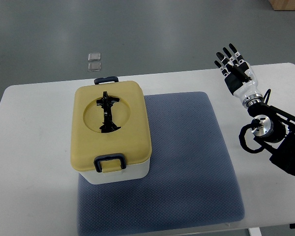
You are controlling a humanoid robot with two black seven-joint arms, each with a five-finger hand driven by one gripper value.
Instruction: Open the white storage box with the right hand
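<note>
The white storage box with its yellow lid is sitting closed on the blue mat's left side, well apart at eight o'clock from the right hand, which is hovering empty with fingers spread.

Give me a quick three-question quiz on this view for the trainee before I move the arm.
1. True or false: the right hand is touching the storage box.
2. What does the box sit on: (a) bare table, (b) the blue mat, (c) the floor?
3. What colour is the box's lid?

Key: 1. False; the hand hovers with its fingers spread, apart from the box, over the table at the far right. 2. (b). 3. Yellow, with dark latches at its near and far ends and a black handle on top.
</note>
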